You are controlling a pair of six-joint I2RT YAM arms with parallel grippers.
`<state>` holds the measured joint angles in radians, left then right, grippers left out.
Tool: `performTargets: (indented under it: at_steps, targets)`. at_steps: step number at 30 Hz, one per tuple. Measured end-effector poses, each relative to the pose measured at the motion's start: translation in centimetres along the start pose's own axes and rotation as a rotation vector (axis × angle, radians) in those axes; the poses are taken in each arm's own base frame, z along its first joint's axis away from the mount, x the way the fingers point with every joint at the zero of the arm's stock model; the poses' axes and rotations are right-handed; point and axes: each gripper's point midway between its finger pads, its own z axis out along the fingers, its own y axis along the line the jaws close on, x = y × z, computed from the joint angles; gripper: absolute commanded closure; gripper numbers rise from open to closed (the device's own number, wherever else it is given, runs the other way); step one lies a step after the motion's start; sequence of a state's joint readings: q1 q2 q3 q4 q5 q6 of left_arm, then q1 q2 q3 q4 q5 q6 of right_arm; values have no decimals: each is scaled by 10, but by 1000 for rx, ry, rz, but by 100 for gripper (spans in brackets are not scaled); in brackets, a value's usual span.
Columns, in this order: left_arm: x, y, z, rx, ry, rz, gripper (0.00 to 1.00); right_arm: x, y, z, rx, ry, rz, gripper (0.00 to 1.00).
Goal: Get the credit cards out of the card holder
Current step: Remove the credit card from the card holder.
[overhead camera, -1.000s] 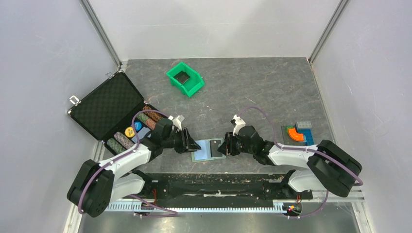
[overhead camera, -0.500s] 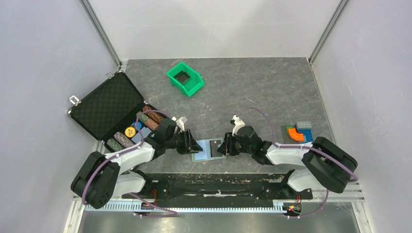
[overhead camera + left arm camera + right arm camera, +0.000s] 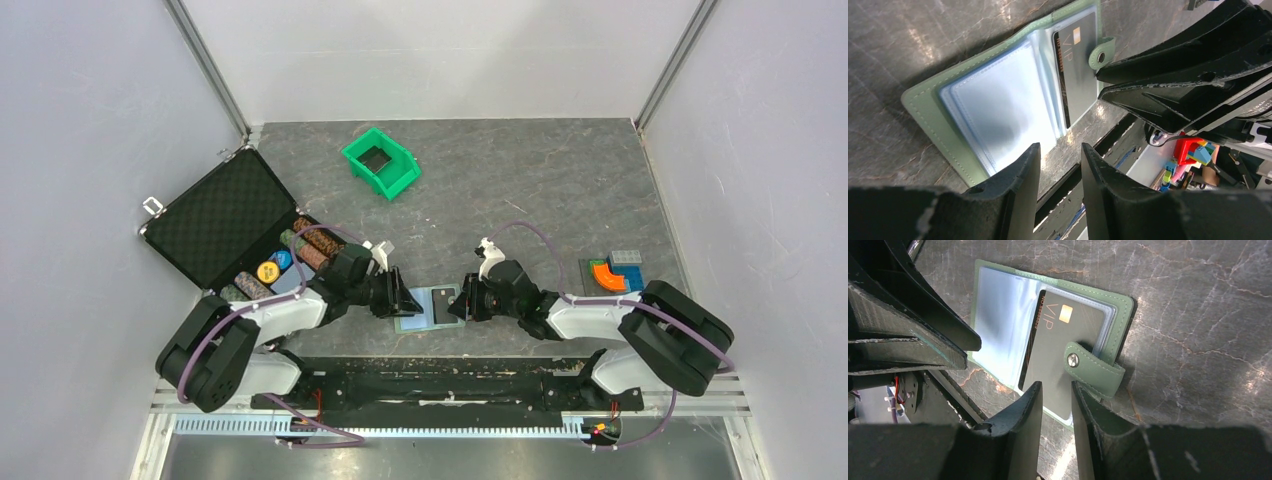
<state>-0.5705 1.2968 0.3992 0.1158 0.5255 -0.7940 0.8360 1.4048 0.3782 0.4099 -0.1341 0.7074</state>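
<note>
Close to the middle of the near edge of the dark grey, stone-veined counter: a small flat pale grey-green bifold card holder, soft-looking and stitched round its rim, spread open and lying flat. Inside, glossy clear plastic sleeves, catching the light in pale blue. In the sleeve on the half toward the right edge, one thin rectangular dark grey plastic credit card, round-cornered, lettered "VIP", with a small gold chip square. Over that card's outer edge, a short rounded grey-green closing tab with a metal snap stud, folded inward onto the card. On the holder's left-edge side, the left gripper: matte black, scuffed, wedge-shaped fingers, narrowly parted with nothing between them, tips low by the holder's rim. Opposite, the right gripper: the same tapered black fingers, likewise slightly parted and empty, tips over the card's end beside the tab; cannot tell whether touching. Toward the left edge, a big black hard case, lid open, lined with egg-crate foam, and rows of round striped poker chips in its tray. Near the far edge, left of centre, a green plastic bin with a sloped front. By the right edge, blocky toy pieces in orange, blue and grey.
</note>
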Motion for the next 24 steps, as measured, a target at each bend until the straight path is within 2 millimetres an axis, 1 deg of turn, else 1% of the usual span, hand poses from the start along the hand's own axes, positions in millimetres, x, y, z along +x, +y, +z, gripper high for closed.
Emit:
performTargets:
  at_steps: [7,13,17,20,24]
  targets:
    - [-3,-7,3,16,-4,19,58,1,-7,-2,37,0,0,69]
    - [-2,-5,5,6,0,18,58,1,-8,-3,41,0,-1,70]
    - [-2,-1,8,-6,1,15,59,1,-6,-3,32,-2,0,73]
    - [-1,0,11,-11,3,16,59,2,-5,-3,23,-3,1,77]
    - [-2,-2,15,-8,8,23,59,5,-6,-3,14,2,3,80]
